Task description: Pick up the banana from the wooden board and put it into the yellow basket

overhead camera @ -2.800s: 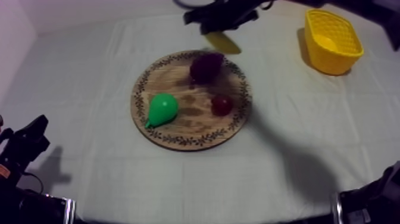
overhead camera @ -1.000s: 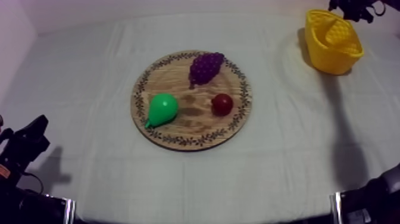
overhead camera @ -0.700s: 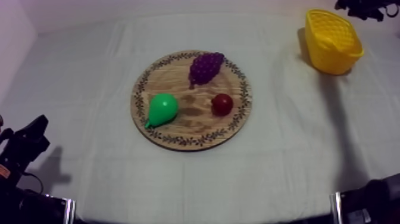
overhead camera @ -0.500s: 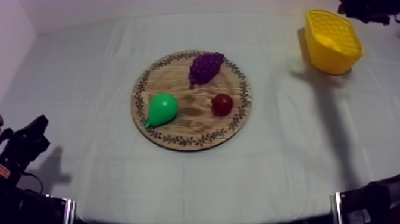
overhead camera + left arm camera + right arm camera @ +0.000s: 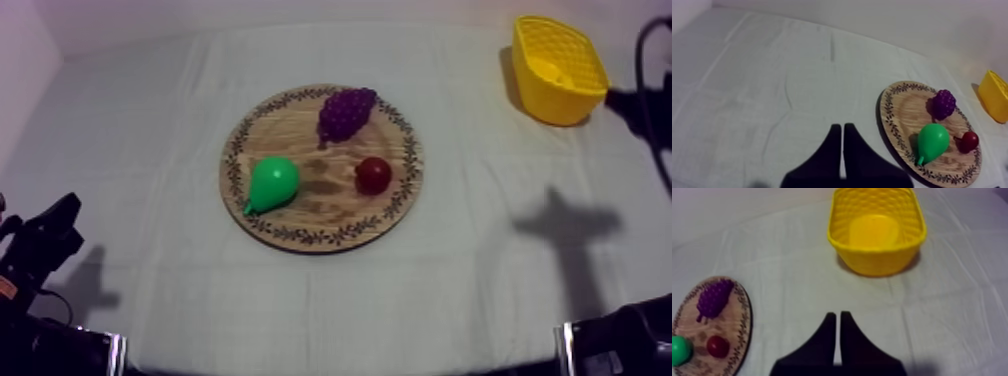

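The banana (image 5: pixel 874 232) lies inside the yellow basket (image 5: pixel 877 260), well beyond the empty right gripper (image 5: pixel 837 317), whose fingers are pressed together. The left gripper (image 5: pixel 842 131) is likewise pressed together, beside the wooden board (image 5: pixel 907 107).

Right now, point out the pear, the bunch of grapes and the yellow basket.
pear (image 5: pixel 272 182), top view, on its round green body.
bunch of grapes (image 5: pixel 346 110), top view, middle of the purple cluster.
yellow basket (image 5: pixel 562 108), top view, on its near outer wall.

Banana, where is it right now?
The banana lies inside the yellow basket, which stands at the far right of the table in the top view, apart from the round wooden board at the middle.
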Action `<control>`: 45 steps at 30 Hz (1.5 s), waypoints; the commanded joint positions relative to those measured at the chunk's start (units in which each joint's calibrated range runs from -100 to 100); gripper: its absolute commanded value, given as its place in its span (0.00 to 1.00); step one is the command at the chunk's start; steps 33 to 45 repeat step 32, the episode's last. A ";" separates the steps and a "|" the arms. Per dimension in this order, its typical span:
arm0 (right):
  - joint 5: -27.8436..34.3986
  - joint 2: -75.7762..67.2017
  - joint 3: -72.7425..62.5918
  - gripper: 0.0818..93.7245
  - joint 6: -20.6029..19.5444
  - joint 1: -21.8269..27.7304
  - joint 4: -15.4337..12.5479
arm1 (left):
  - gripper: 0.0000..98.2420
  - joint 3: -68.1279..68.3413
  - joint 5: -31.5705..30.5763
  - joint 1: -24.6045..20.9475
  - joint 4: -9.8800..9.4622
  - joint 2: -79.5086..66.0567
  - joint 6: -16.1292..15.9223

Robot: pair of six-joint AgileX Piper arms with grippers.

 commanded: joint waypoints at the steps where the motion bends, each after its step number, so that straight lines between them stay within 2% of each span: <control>1: -0.33 -15.34 12.56 0.00 1.66 1.59 -0.90 | 0.00 0.03 -0.02 0.00 0.00 0.00 -0.01; 10: 0.31 -32.33 27.42 0.00 6.46 5.05 -4.40 | 0.00 0.03 -0.02 0.00 0.00 0.00 0.00; 16: 3.35 -36.81 28.98 0.00 6.30 7.36 -5.37 | 0.00 0.03 -0.02 0.00 0.00 0.00 0.01; 22: 2.45 -39.84 29.50 0.00 14.33 8.78 -5.42 | 0.00 0.03 -0.02 0.00 0.00 0.00 0.01; 25: 2.28 -40.18 29.56 0.00 16.57 9.93 -5.43 | 0.00 0.03 -0.02 0.00 0.00 0.00 0.01; 45: 2.20 -40.34 29.59 0.00 16.61 11.16 -5.43 | 0.00 0.03 -0.02 0.00 0.00 0.00 0.01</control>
